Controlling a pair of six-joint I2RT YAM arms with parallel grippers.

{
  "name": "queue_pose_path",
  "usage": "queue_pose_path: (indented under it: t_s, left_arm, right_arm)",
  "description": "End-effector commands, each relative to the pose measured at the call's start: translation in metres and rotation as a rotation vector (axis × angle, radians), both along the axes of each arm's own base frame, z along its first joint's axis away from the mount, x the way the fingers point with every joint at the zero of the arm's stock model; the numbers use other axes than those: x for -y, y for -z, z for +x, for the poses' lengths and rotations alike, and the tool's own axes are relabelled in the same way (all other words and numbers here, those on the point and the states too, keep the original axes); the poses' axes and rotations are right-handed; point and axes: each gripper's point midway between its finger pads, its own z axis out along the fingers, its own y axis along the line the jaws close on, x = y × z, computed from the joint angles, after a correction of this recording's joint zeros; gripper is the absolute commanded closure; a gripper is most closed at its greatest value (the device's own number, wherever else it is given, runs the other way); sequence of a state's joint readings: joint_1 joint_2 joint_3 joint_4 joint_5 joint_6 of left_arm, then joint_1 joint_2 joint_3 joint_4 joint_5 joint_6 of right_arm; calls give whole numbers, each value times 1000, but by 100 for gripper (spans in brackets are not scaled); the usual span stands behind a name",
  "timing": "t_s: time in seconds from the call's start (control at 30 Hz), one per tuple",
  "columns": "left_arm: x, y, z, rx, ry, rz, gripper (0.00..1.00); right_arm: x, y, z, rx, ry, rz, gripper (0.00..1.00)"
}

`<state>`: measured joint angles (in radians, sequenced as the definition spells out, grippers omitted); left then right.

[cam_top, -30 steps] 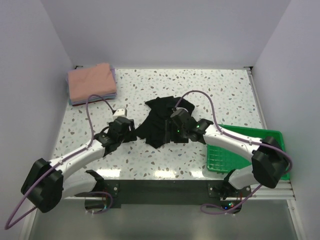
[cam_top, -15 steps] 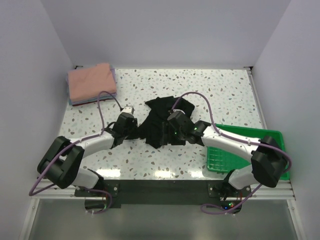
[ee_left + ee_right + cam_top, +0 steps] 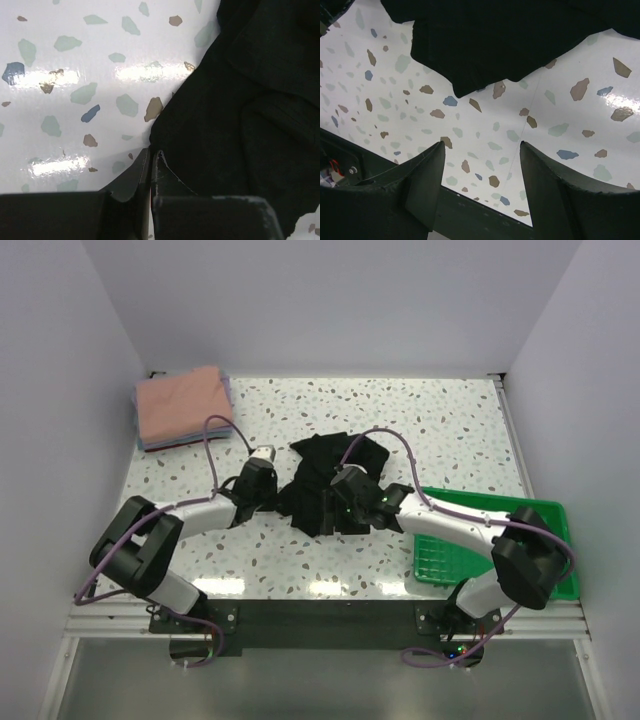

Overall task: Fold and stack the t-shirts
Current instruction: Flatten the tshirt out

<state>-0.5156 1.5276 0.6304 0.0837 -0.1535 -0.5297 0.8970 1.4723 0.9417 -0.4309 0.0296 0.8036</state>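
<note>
A crumpled black t-shirt (image 3: 322, 472) lies mid-table. My left gripper (image 3: 276, 492) is at its left edge. In the left wrist view the jaws (image 3: 151, 153) are pressed together, with the rim of the black t-shirt (image 3: 240, 100) running into the closed tips. My right gripper (image 3: 338, 512) hovers over the shirt's near edge. In the right wrist view it (image 3: 482, 145) stands open above bare table, short of the black t-shirt (image 3: 495, 40). Folded t-shirts (image 3: 184, 406) sit stacked at the back left, salmon-pink on top, lavender and bluish edges beneath.
A green plastic tray (image 3: 440, 558) stands at the near right, partly under my right arm. White walls close in the left, back and right sides. A dark rail (image 3: 470, 215) runs along the table's near edge below my right fingers.
My left arm reached right to the shirt's left edge and its jaws closed there. My right gripper crept slightly over the shirt toward its near edge and stayed open.
</note>
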Motion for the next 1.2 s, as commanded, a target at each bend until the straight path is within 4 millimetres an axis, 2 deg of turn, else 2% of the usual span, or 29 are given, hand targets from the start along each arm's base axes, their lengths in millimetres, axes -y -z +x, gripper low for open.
queue_pose_path:
  t_s: [0.0,0.03,0.07,0.1,0.13,0.2,0.23,0.27,0.33,0.37,0.5,0.6,0.73,0.87,1.0,1.03,1.07,1.13,1.17]
  left_arm:
    - [13,-28,18,50,24,-56,100]
    - [14,-42,24,73,15,-73,100]
    - [16,-69,31,123,6,-108,100]
    - [23,-105,44,191,6,-146,100]
    - [23,-128,46,227,5,-162,100]
    - [27,-210,55,389,15,-240,100]
    - [27,-232,54,423,18,-254,100]
    - [28,-277,55,503,27,-294,100]
    - [34,-306,49,530,67,-332,100]
    - [40,-332,44,561,98,-378,100]
    - [41,-360,31,591,124,-434,100]
    - [42,-368,25,589,139,-446,100]
    - [49,-378,17,605,191,-483,100]
    - [50,-389,14,630,219,-481,100]
    - [47,-407,13,672,225,-468,100]
    - [46,-411,16,680,218,-459,100]
    - [41,-430,16,727,208,-448,100]
    - [39,-446,21,764,201,-437,100]
    - [37,-465,20,804,200,-440,100]
  right_arm:
    - [-14,-14,8,36,-2,45,36]
    - [-12,-14,9,40,3,41,36]
    - [-9,-14,11,49,20,28,36]
    - [-5,-14,11,49,30,13,36]
    - [-2,-15,10,52,36,4,36]
    - [7,-18,11,68,62,-17,36]
    - [9,-21,13,79,75,-15,36]
    - [10,-26,14,94,84,-5,36]
    - [8,-34,18,116,98,16,36]
    - [5,-39,20,128,100,40,36]
    - [-10,-60,27,163,106,131,36]
    - [-5,-77,34,209,146,142,36]
    - [18,-81,36,246,197,72,36]
    - [55,-73,35,273,300,-27,33]
    - [74,-68,31,289,352,-31,31]
    - [75,-68,31,288,359,-21,31]
    - [76,-65,30,288,358,-12,30]
    - [70,-60,26,272,333,18,30]
    - [64,-51,25,259,320,32,30]
